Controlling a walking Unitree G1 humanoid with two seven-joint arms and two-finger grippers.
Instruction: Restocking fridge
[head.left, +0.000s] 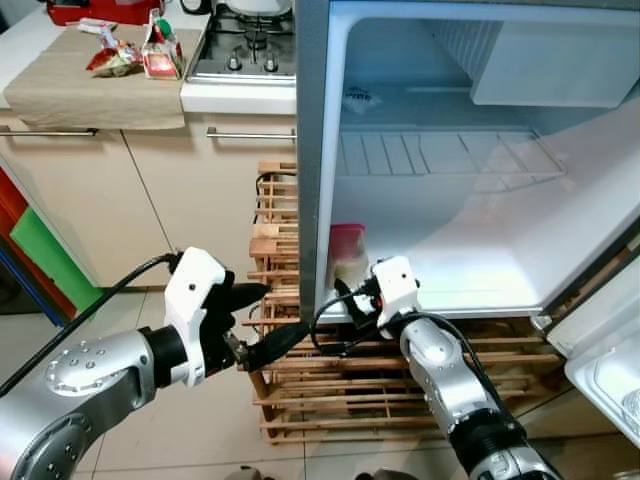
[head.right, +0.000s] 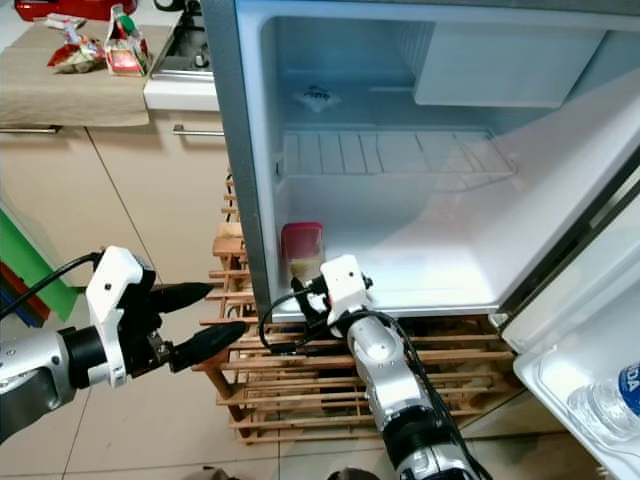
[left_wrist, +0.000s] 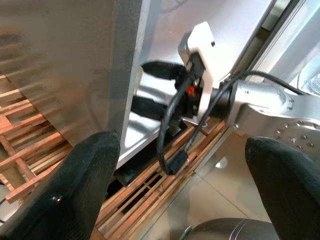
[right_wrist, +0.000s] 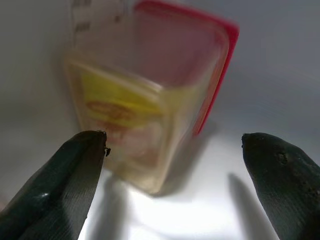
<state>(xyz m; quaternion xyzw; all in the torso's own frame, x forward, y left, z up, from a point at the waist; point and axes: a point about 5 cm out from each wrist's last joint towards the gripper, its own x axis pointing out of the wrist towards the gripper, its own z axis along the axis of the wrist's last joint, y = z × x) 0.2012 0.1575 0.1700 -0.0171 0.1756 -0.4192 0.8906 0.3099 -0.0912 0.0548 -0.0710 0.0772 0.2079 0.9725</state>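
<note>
**Container on the fridge floor, right gripper spread before it**

Right gripper (right_wrist: 170, 175) sits at the fridge (head.left: 480, 250) floor's front edge, fingers wide apart, red-lidded container (right_wrist: 150, 100) just ahead, untouched. Left gripper (head.right: 205, 320) hovers spread outside the fridge's side wall, beside the wooden rack (head.left: 275, 250).

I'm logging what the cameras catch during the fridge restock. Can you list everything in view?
Fridge: one, grey outside, white inside, door open, on the pallets.
Food container: one, clear with red lid, front left of fridge floor.
Wire shelf: one, white, mid fridge.
Water bottle: one, clear, door shelf.
Wooden pallets: stacked, brown, under fridge.
Stove: one, steel, on counter.
Snack packets: several, red and mixed, on beige cloth.
Left tool: open, outside fridge's left wall.
Right tool: open, facing the container.
</note>
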